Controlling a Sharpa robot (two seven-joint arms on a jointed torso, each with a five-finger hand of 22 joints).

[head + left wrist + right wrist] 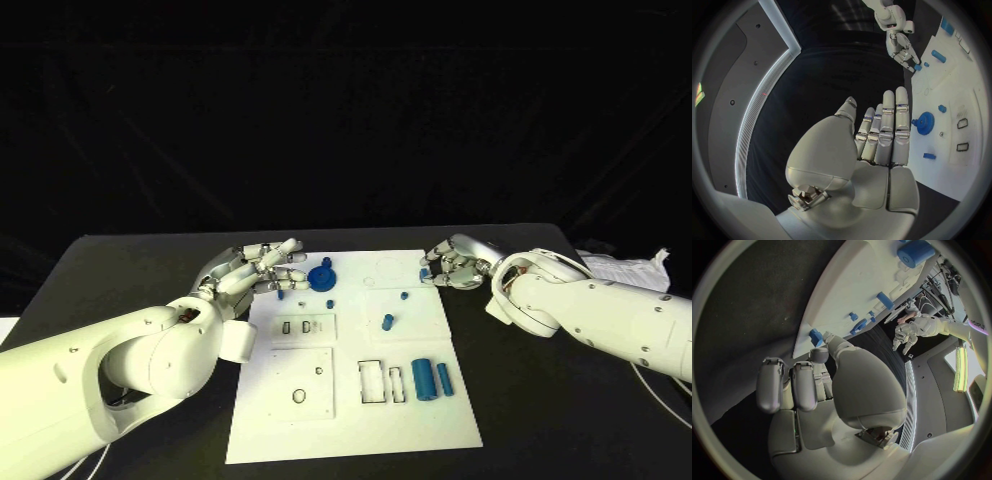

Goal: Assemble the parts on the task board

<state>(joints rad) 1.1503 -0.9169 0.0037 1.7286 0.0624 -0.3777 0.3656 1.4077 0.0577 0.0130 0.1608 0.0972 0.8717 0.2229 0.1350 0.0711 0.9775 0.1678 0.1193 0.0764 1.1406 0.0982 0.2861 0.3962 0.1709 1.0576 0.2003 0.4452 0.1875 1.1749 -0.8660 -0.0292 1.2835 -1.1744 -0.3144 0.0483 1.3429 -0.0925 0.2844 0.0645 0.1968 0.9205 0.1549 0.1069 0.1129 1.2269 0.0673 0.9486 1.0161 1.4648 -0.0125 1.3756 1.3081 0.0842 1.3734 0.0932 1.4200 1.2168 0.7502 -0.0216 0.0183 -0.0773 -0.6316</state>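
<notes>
I see my silver left hand (260,268), fingers straight and empty, beside a blue toothed gear (322,274) on the flat white plastic task board (361,420). My right hand (459,265) pinches a small blue piece (816,335) at the board's far edge on the black tabletop (130,260).

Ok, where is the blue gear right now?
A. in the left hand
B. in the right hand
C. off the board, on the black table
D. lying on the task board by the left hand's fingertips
D: the blue gear lies on the white task board, just past the fingertips of the open left hand, which holds nothing.
</notes>
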